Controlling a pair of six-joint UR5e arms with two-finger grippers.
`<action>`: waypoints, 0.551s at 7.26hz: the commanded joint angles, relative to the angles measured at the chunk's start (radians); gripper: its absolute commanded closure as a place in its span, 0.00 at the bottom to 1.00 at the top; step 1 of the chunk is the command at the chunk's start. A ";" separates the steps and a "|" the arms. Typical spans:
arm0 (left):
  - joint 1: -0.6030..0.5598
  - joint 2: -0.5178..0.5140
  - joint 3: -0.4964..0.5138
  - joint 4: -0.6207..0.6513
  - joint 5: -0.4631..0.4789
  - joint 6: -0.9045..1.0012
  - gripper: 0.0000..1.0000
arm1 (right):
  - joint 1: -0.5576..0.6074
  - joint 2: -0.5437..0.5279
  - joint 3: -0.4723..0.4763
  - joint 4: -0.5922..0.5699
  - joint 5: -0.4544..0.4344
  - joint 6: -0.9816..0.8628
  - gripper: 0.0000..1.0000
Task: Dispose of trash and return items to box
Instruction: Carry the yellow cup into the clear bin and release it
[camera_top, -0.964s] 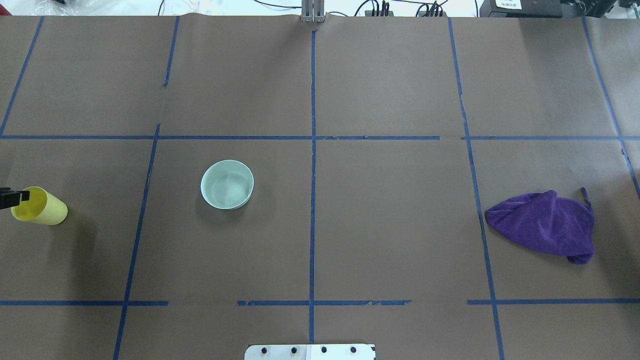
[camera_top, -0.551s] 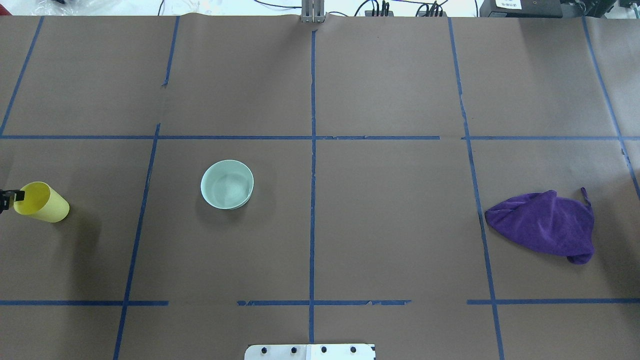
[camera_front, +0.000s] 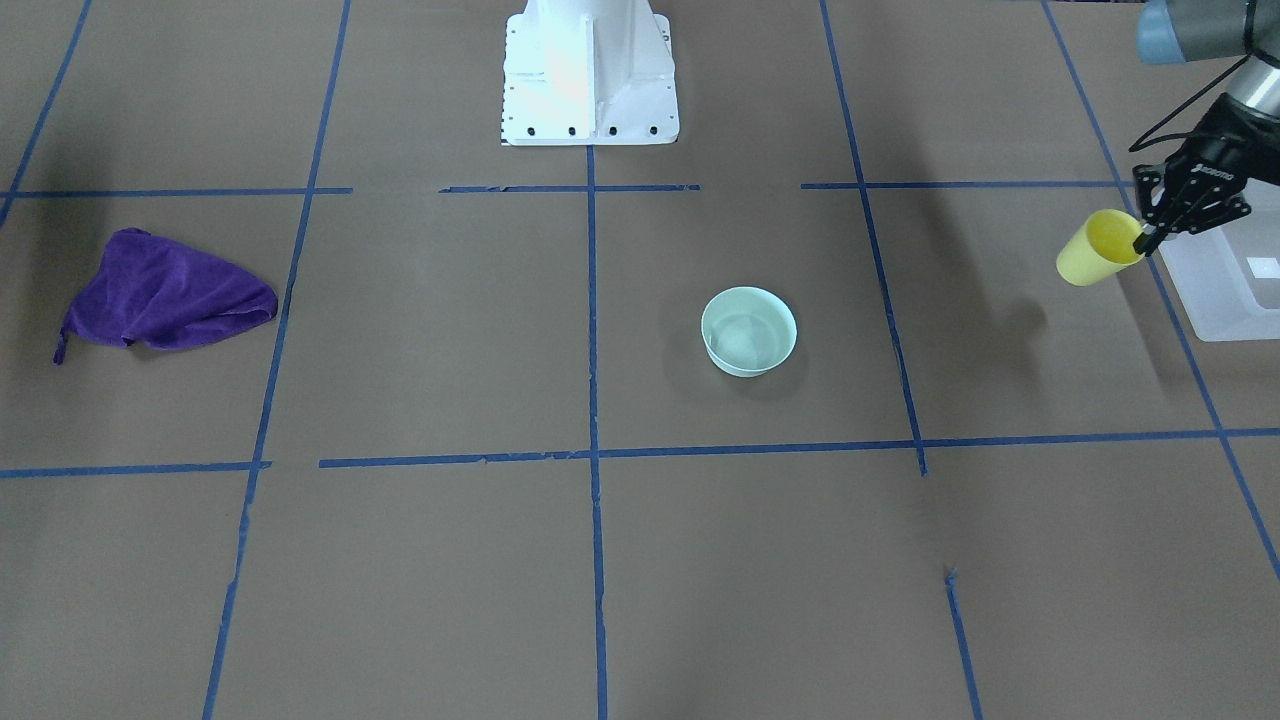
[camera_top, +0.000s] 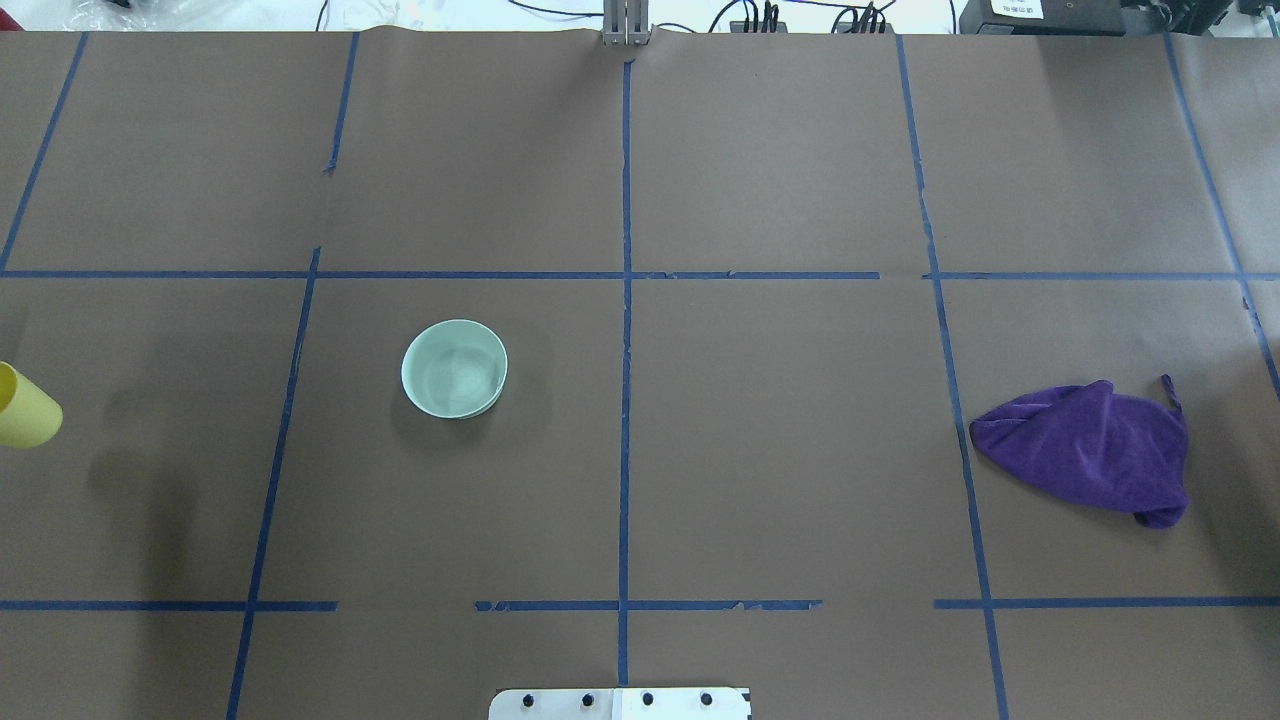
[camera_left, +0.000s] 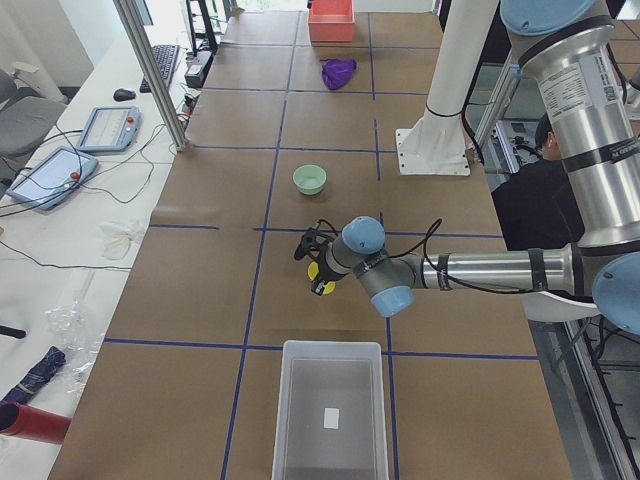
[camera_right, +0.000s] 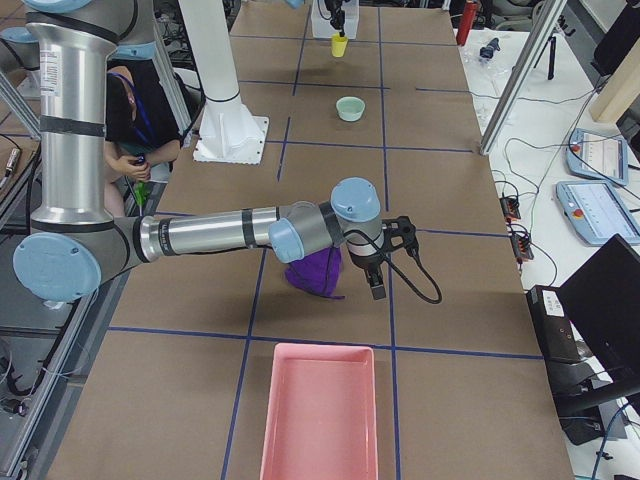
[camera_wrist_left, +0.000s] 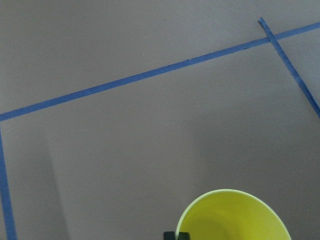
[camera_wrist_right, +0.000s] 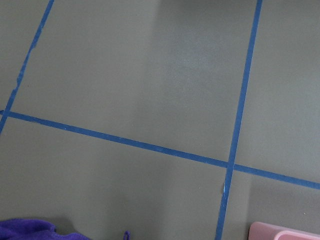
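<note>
— Showing which stage of the task, and what is left?
— Stage one only, by my reading; nothing is put away yet. The left gripper (camera_front: 1150, 237) is clamped on the rim of the yellow cup (camera_front: 1095, 255); I hold the cup tilted and clear of the table, just beside the box (camera_front: 1225, 300) but not over it; neither cup nor bowl is inside. The mint bowl (camera_front: 748, 330) stands upright near the table's middle, untouched; the purple cloth (camera_front: 165, 295) lies heaped toward my right end, near a pink tray (camera_right: 318, 415).
— And the right gripper (camera_right: 377, 280)?
— It hangs close by the cloth, seen only from the side; I cannot tell whether it is parted or closed; its wrist camera catches just a corner of cloth and of tray.
— Change against the earlier overhead frames?
— The cup has travelled further left and is now cut by that view's edge; the black fingertip beside it has left the frame; bowl and cloth lie exactly as they did.
</note>
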 joint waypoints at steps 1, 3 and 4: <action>-0.267 -0.006 -0.006 0.230 -0.110 0.386 1.00 | 0.000 0.000 0.000 0.000 -0.001 -0.001 0.00; -0.488 -0.108 0.028 0.529 -0.108 0.801 1.00 | 0.000 0.000 0.000 0.000 0.000 -0.001 0.00; -0.562 -0.145 0.072 0.604 -0.103 0.938 1.00 | 0.000 0.000 0.000 0.000 -0.001 -0.001 0.00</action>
